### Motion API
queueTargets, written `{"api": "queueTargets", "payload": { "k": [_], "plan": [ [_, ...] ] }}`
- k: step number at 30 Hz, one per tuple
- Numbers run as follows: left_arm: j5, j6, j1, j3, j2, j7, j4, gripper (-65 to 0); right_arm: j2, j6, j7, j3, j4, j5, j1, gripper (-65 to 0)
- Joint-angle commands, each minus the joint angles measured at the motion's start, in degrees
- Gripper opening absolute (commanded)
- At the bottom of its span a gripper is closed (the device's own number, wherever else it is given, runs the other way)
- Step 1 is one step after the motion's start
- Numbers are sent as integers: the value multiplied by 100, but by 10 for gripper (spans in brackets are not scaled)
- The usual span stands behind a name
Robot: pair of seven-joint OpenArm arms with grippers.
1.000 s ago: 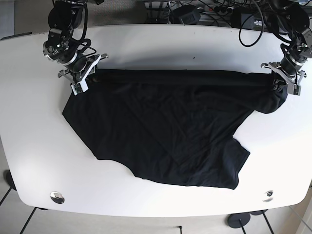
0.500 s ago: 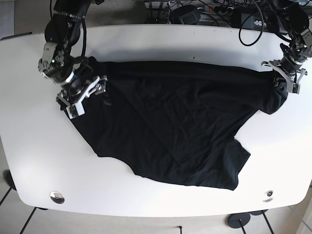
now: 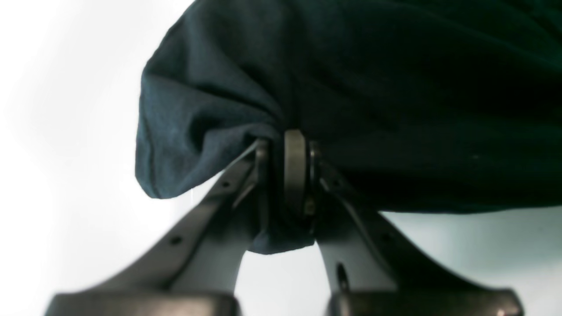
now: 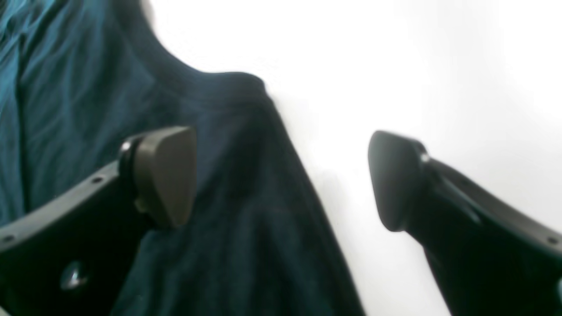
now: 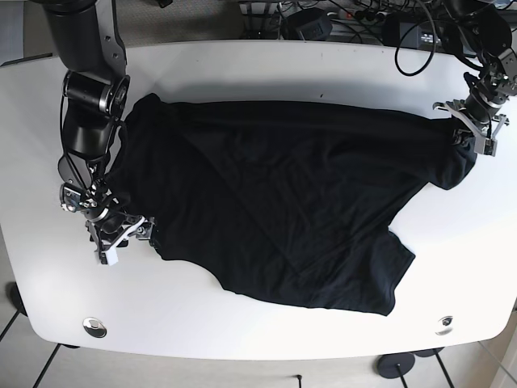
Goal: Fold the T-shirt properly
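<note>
White oval table, cables behind; crumpled black cotton T-shirt spread across it. Left gripper pinches its edge; right gripper gapes wide.

Left wrist view: the cloth pinched in the left tool is visible between its pads. T-shirt cropped at 12 and 3 o'clock. Right wrist view blurred throughout.

- Between the spread fingers of the right gripper: the T-shirt hem fills the half by one pad; bare white table lies by the other.
- The left gripper has no gap: cloth is bunched between its fingers.
- Outward of each gripper, open tabletop.
</note>
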Motion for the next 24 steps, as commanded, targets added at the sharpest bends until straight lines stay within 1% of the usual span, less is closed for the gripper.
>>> {"api": "queueTargets", "payload": {
  "k": [1,3,6,7,8,9,10,12,13,14,15,16,17,21,22,24],
  "plan": [
    [-64,12,-29,-50,-121,-148,75,-650,20,42,152,8,64,74,97,-73],
    [-64,12,-29,-33,-121,-148,75,-650,-42,42,152,-36,81,100,-53,-73],
    [-64,12,-29,-33,-121,-148,75,-650,-217,42,170,-326,90,127,-237,-76],
    [-64,12,-29,-33,-121,-148,75,-650,-235,42,187,-344,90,127,-299,-86],
    [-64,12,-29,-24,-121,-148,75,-650,-244,42,275,-353,90,136,-325,-124],
    [-64,12,-29,-24,-121,-148,75,-650,-288,42,381,-353,90,136,-352,-187],
    [-64,12,-29,-42,-121,-148,75,-650,-332,42,469,-353,90,136,-360,-268],
    [-64,12,-38,-50,-121,-148,75,-650,-323,15,495,-353,90,136,-457,-484],
    [-64,12,-46,-50,-129,-148,75,-650,-314,6,495,-353,90,136,-475,-575],
    [-64,12,-108,-50,-129,-148,75,-650,-314,-2,495,-353,90,136,-501,-640],
    [-55,12,-240,-59,-129,-148,66,-650,-279,6,495,-344,99,136,-536,-612],
    [-55,12,-275,-59,-129,-148,66,-650,-200,15,495,-265,152,171,-651,-615],
    [-55,12,-310,-59,-129,-148,66,-650,-147,15,469,-36,442,391,-897,-631],
    [-55,12,-477,-6,-129,-139,66,-650,-15,24,-331,184,1725,927,-1785,-628],
    [-55,12,-565,64,-129,-139,57,-650,2,24,-569,228,2270,1129,-2233,-628],
    [-55,12,-609,117,-138,-139,57,-650,2,-2,-850,237,3035,1296,-2848,-628]
  ]
}}
